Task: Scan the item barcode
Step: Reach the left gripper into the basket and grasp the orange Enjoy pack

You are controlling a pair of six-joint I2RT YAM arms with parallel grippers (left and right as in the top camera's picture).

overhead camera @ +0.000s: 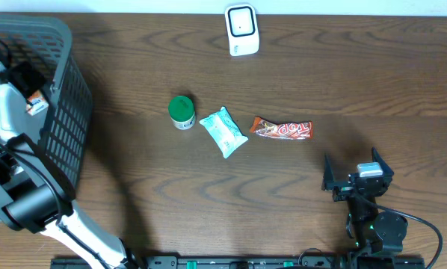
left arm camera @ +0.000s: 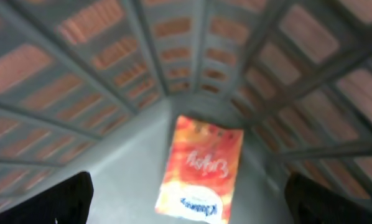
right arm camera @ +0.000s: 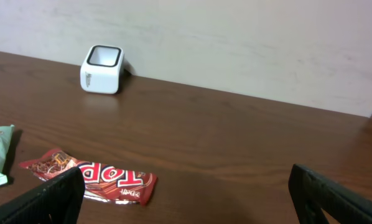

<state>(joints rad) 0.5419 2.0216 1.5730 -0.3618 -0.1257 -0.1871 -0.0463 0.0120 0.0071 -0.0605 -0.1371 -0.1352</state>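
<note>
The white barcode scanner (overhead camera: 241, 28) stands at the table's far edge and shows again in the right wrist view as the scanner (right arm camera: 102, 68). An orange snack packet (left arm camera: 201, 171) lies flat on the floor of the grey basket (overhead camera: 51, 112). My left gripper (left arm camera: 189, 208) hangs over it inside the basket, open, with its fingers either side and apart from the packet. At the near right my right gripper (overhead camera: 353, 166) rests open and empty, also seen as the gripper (right arm camera: 192, 205).
On the table's middle lie a green-capped tub (overhead camera: 182, 110), a teal packet (overhead camera: 223, 131) and a red TOP bar (overhead camera: 282, 129). The bar (right arm camera: 93, 177) is ahead and left of my right gripper. The basket's lattice walls (left arm camera: 111, 81) close in around my left gripper.
</note>
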